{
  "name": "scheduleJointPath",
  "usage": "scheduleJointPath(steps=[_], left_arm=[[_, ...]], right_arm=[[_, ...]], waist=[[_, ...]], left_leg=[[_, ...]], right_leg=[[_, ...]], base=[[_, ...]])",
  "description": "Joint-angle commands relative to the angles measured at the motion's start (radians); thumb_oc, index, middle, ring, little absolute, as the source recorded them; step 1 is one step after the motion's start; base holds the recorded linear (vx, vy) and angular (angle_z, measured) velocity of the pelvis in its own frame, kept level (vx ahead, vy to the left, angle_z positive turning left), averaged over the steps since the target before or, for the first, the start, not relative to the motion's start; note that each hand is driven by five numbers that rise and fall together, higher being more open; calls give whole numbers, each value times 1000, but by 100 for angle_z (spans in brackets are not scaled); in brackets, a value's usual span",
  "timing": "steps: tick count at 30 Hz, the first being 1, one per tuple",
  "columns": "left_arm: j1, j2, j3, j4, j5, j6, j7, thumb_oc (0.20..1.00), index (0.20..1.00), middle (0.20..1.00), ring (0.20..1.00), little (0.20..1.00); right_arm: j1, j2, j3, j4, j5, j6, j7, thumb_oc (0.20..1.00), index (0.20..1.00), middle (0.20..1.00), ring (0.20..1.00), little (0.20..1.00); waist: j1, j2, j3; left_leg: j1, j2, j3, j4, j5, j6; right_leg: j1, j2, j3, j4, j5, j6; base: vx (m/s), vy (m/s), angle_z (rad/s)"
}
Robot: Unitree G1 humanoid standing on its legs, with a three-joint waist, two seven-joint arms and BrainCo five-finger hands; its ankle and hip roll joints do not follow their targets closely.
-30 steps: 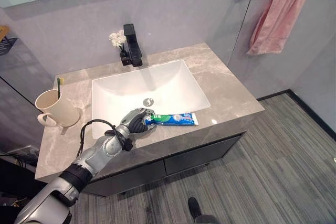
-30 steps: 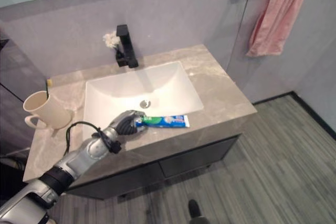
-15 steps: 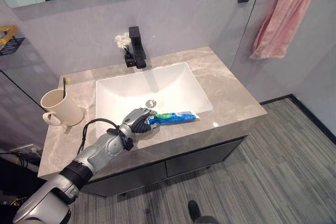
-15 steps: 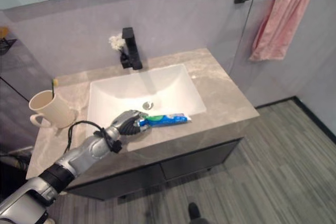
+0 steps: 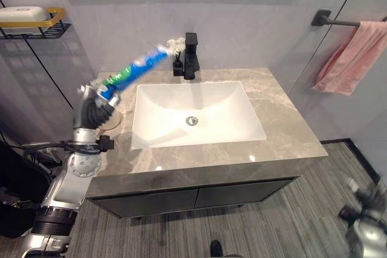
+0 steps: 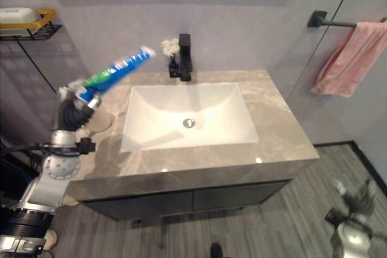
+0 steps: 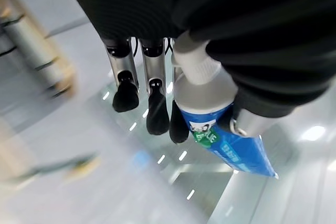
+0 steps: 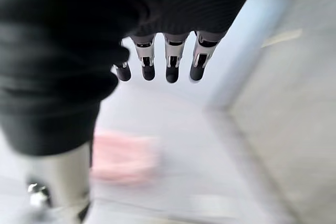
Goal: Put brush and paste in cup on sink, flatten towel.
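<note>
The left hand (image 5: 97, 102), raised above the countertop's (image 5: 284, 125) left edge, has its fingers clamped on the cap end of the toothpaste tube (image 5: 136, 68); its blue-and-green label is too blurred to read. Half a second ago the tube lay along the sink's (image 5: 193, 116) front rim; now it angles up toward the faucet (image 5: 190, 55). The right hand (image 8: 163, 59) is held out off the countertop's right side, fingers straight and apart, and the pink towel (image 5: 351, 58) hangs bunched on its bar.

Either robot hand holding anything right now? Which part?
The left robot hand grips the toothpaste tube at its cap end, the tube angled up over the counter. The right robot hand holds nothing.
</note>
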Motion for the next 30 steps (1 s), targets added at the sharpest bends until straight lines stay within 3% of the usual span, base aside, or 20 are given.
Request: scheduleJointPath(steps=[1, 2, 6, 7, 8, 10, 12, 13, 17, 23, 30], left_arm=[[-143, 12, -8, -42, -1, -66, 61, 200, 200, 200, 200, 200], [-197, 20, -39, -38, -5, -58, 65, 200, 200, 200, 200, 200], [-263, 23, -92, -22, -18, -51, 61, 200, 200, 200, 200, 200], [-298, 12, -135, -34, -40, -51, 46, 200, 200, 200, 200, 200], [-298, 14, -132, -32, -42, -51, 45, 200, 200, 200, 200, 200], [-336, 2, -189, -32, -79, -47, 24, 200, 200, 200, 200, 200], [-337, 3, -185, -31, -80, -47, 23, 200, 200, 200, 200, 200], [-356, 7, -224, -41, -96, -47, 1, 200, 200, 200, 200, 200], [-348, -3, -259, -66, -122, -44, -22, 200, 200, 200, 200, 200], [-294, -20, -268, -134, -177, -76, -52, 200, 200, 200, 200, 200], [-220, -39, -290, -141, -254, -94, -99, 200, 200, 200, 200, 200]], right_arm=[[-101, -113, 10, -63, -167, -62, -66, 1000, 1000, 1000, 1000, 1000], [-200, -134, 85, -168, -140, -76, -27, 1000, 1000, 1000, 1000, 1000], [-334, -131, 234, -230, -31, -82, 71, 1000, 1000, 1000, 1000, 1000], [-408, -118, 357, -259, 120, -77, 166, 1000, 1000, 1000, 1000, 1000], [-416, -120, 361, -252, 129, -78, 172, 1000, 1000, 1000, 1000, 1000], [-534, -64, 549, -260, 368, -50, 303, 1000, 1000, 1000, 1000, 1000], [-543, -66, 553, -253, 375, -52, 309, 1000, 1000, 1000, 1000, 1000], [-623, -54, 663, -291, 468, -31, 375, 1000, 1000, 1000, 1000, 1000], [-750, 62, 788, -318, 518, -21, 409, 1000, 1000, 1000, 1000, 1000], [-851, 204, 836, -321, 616, -49, 430, 1000, 1000, 1000, 1000, 1000], [-881, 300, 791, -367, 674, -111, 408, 1000, 1000, 1000, 1000, 1000]], waist=[[21, 6, -55], [35, 0, -59], [47, -12, -59], [60, -21, -60], [57, -21, -58], [77, -32, -56], [74, -31, -53], [86, -33, -51], [113, -35, -47], [148, -41, -37], [178, -57, -36]], left_leg=[[1, 121, 19, 12, 20, -102], [0, 116, 14, 12, 23, -100], [0, 109, 11, 12, 23, -97], [-2, 106, 10, 12, 27, -96], [0, 106, 10, 12, 26, -96], [1, 103, 13, 12, 31, -94], [2, 103, 13, 12, 30, -94], [1, 101, 12, 12, 34, -95], [-9, 97, -1, 12, 38, -96], [-31, 89, -27, 12, 46, -96], [-67, 72, -71, 12, 53, -91]], right_leg=[[7, -110, 24, -2, 14, 109], [13, -115, 19, -2, 15, 109], [16, -121, 15, -2, 16, 110], [17, -124, 13, -2, 20, 108], [19, -125, 13, -2, 18, 109], [23, -129, 11, -2, 24, 108], [24, -130, 11, -2, 23, 108], [25, -132, 9, -2, 23, 106], [28, -138, -3, -2, 22, 103], [33, -148, -30, -2, 19, 100], [43, -160, -76, -2, 15, 95]], base=[[-18, 49, 16], [-61, 33, 19], [-25, 27, 10], [-27, 19, 8], [-33, 14, 9], [-24, 14, 9], [-12, 11, 9], [-10, 16, 6], [0, 4, 2], [11, 9, 12], [21, 9, 21]])
